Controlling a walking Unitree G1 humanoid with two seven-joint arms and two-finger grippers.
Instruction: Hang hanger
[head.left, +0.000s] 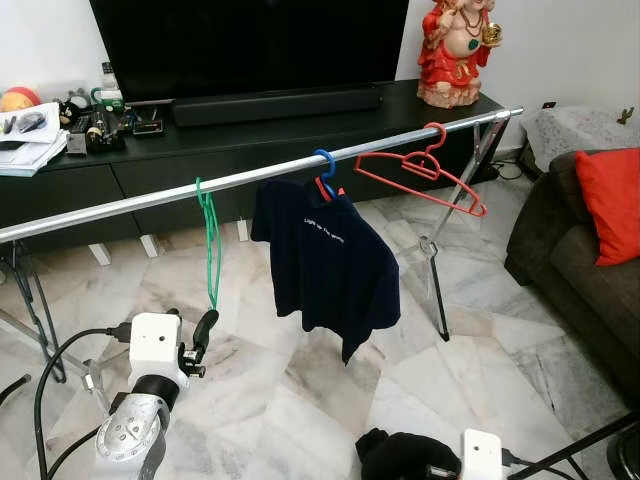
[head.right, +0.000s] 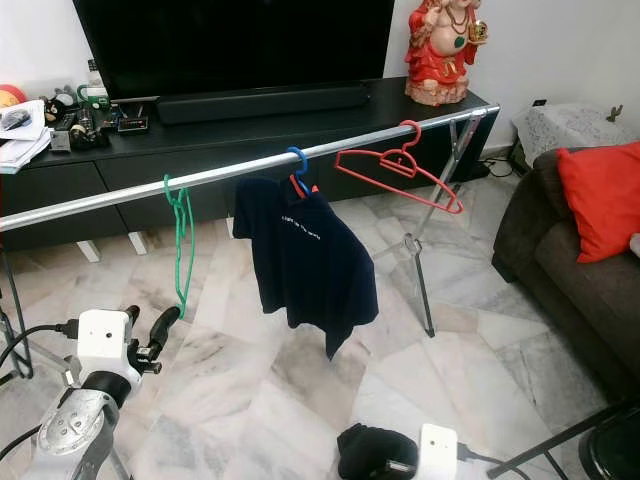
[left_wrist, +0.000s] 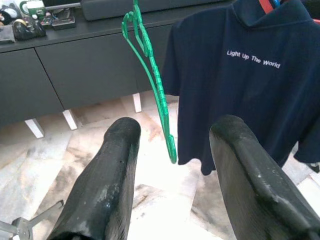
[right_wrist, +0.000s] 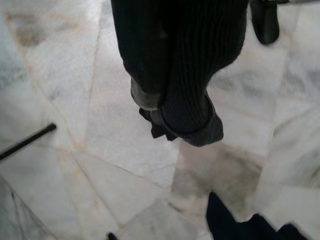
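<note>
Green plastic hanger (head.left: 211, 245) hangs by its hook from the metal clothes rail (head.left: 120, 205), edge-on and free, so the hanging looks done. The left gripper (left_wrist: 172, 175) sits just below its lower tip with jaws released — spread either side, touching nothing. Beside it hang a navy polo shirt (head.left: 328, 262) and an empty red hanger (head.left: 420, 170). The right gripper (right_wrist: 165, 107) is low — clenched on a dark knitted garment (right_wrist: 200, 60).

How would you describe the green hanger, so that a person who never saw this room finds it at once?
Find the long metal rail that runs in front of the black TV cabinet. Three hangers are on it; the green hanger is the one nearest the robot's left gripper. It hangs empty and edge-on, while the blue one carries a navy shirt and the red hanger is tilted.
</note>
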